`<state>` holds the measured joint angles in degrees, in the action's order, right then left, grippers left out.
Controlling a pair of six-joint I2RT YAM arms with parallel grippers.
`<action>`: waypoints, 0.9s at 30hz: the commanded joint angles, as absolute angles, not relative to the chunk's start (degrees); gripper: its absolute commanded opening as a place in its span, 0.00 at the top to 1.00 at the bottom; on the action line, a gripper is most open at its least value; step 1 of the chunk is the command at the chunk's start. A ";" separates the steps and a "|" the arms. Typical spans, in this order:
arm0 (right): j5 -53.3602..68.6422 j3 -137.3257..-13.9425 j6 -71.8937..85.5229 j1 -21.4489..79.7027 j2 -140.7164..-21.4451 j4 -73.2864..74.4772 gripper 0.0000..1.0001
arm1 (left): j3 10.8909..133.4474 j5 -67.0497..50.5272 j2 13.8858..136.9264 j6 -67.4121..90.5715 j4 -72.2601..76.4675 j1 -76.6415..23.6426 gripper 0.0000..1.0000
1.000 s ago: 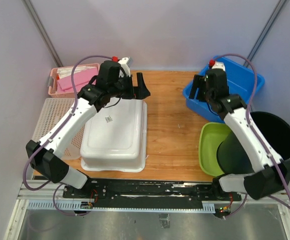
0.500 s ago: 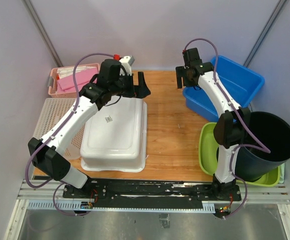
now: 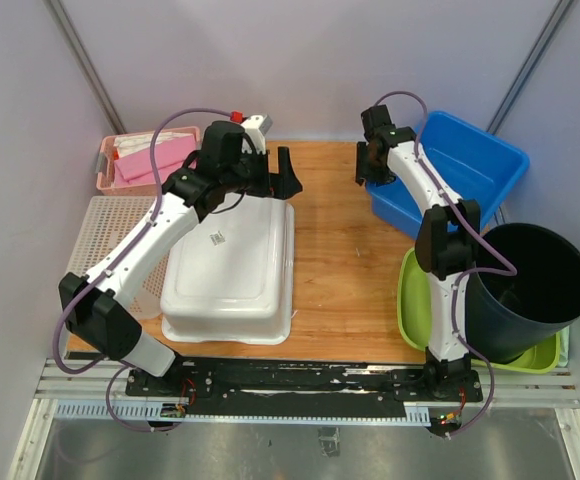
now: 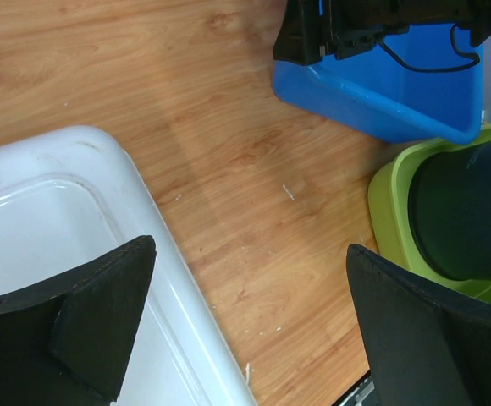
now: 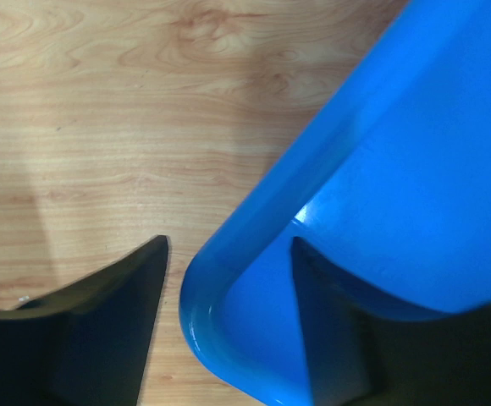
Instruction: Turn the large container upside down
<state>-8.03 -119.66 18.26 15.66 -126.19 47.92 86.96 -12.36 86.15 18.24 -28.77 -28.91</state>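
Well, one white tub point(image 3: 232, 270) lies bottom-up on the table point(image 3: 340, 255). The left gripper point(image 3: 285, 172) gapes above its far edge, while the right gripper point(image 5: 228, 254), jaws apart, straddles the one blue tub's point(image 3: 470, 165) rim.

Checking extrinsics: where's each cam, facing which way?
Top external: above and behind the bases, facing down at the wooden table; both arms visible.
Left wrist: facing down at the white container corner; open left tool visible.
Right wrist: facing down at the blue bin rim; right tool straddles it.
Shared: blue bin in all three.
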 commanded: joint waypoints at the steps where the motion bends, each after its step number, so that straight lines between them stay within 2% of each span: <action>1: -1.67 -119.12 21.52 15.18 -123.89 46.49 0.63 | 85.88 -13.06 86.28 17.10 -26.66 -28.92 0.01; 4: 2.31 -118.02 22.86 15.11 -120.39 44.21 0.84 | 85.63 -12.69 85.75 16.98 -26.58 -28.92 0.01; 7: 5.97 -116.61 25.30 15.07 -115.80 41.46 0.99 | 85.44 -12.24 85.23 16.73 -26.72 -28.92 0.01; 12: 12.46 -114.98 28.87 15.04 -107.64 38.10 0.99 | 85.75 -10.15 83.94 15.91 -27.56 -28.92 0.01; 18: 21.07 -107.17 34.19 15.13 -96.38 29.58 0.99 | 86.84 -6.18 81.96 14.92 -29.00 -28.89 0.01; 27: 32.80 -91.07 49.18 13.72 -84.78 2.25 0.99 | 89.64 -2.10 77.97 14.94 -31.26 -27.07 0.01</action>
